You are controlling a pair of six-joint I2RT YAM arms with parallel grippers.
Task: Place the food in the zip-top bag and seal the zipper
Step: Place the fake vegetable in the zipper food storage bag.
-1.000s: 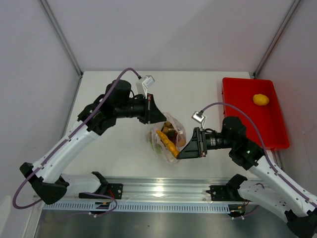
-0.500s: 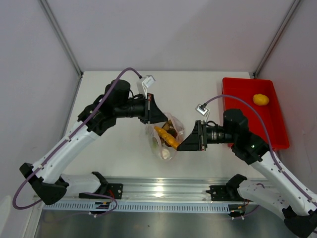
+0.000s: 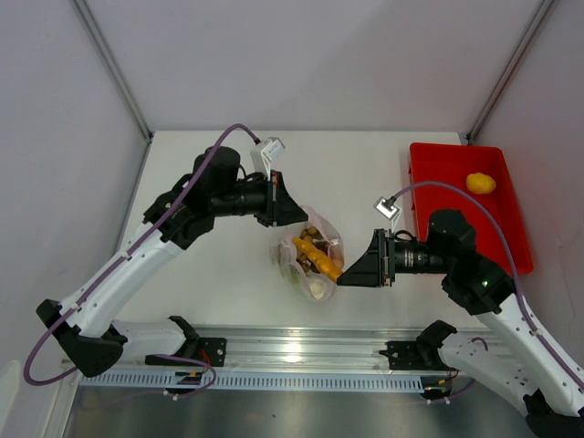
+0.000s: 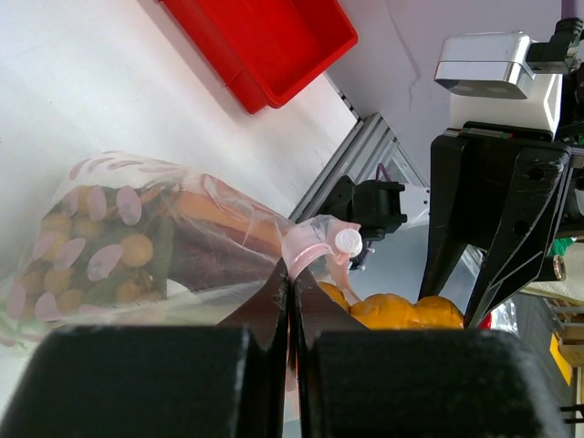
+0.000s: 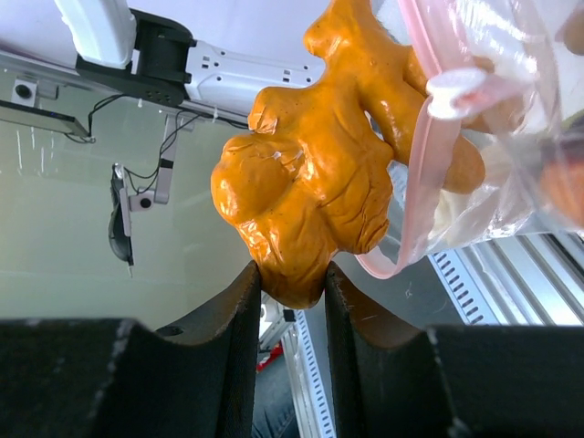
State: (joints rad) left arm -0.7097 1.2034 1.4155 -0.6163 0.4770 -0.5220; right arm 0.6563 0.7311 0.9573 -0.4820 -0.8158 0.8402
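Observation:
The clear zip-top bag (image 3: 294, 272) hangs mid-table with several pieces of food in it, among them a bunch of tan balls on green leaves (image 4: 100, 260). My left gripper (image 3: 296, 219) is shut on the bag's top edge at the pink zipper (image 4: 308, 248), next to its white slider. My right gripper (image 3: 340, 278) is shut on a knobbly orange piece of food (image 5: 310, 182). Its far end reaches past the zipper (image 5: 422, 173) into the bag's mouth. A yellow lemon (image 3: 481, 182) lies in the red tray (image 3: 511, 251).
The red tray stands along the table's right edge, behind my right arm. An aluminium rail (image 3: 301, 351) runs along the near edge by the arm bases. White walls close the back and sides.
My right arm has drawn back to the right with the orange piece still gripped, so the piece sits less deep in the bag. The left gripper holds its place on the bag's edge.

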